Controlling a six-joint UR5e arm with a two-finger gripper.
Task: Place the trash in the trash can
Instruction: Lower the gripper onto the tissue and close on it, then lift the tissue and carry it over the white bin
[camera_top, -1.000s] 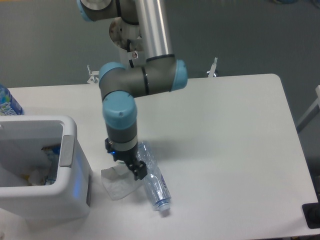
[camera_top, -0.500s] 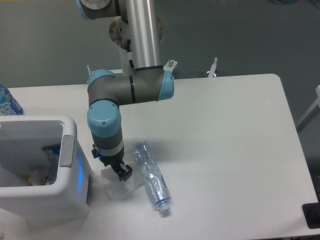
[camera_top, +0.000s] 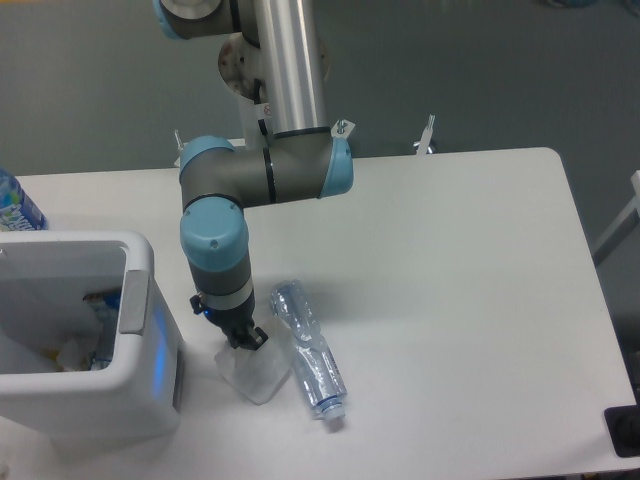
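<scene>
The crumpled clear plastic film (camera_top: 258, 376) lies on the table just right of the trash can (camera_top: 100, 405), and its top corner is drawn up to my gripper (camera_top: 244, 340). The gripper points straight down, and its fingers look closed together on that corner. The crushed clear plastic bottle (camera_top: 312, 365) lies flat immediately right of the film, with its cap end toward the front edge. The trash can is a white bin with a grey flap (camera_top: 133, 297) on its right rim. It stands at the front left with some scraps inside.
An uncrushed bottle with a blue-green label (camera_top: 14, 205) stands at the far left behind the bin. The arm's elbow (camera_top: 265, 175) hangs over the table's back left. The table's front edge runs just below the crushed bottle.
The gripper shifted left off the crushed bottle, came down on the film and narrowed. The film has since been drawn slightly right and bunched up, and the bottle has shifted a little.
</scene>
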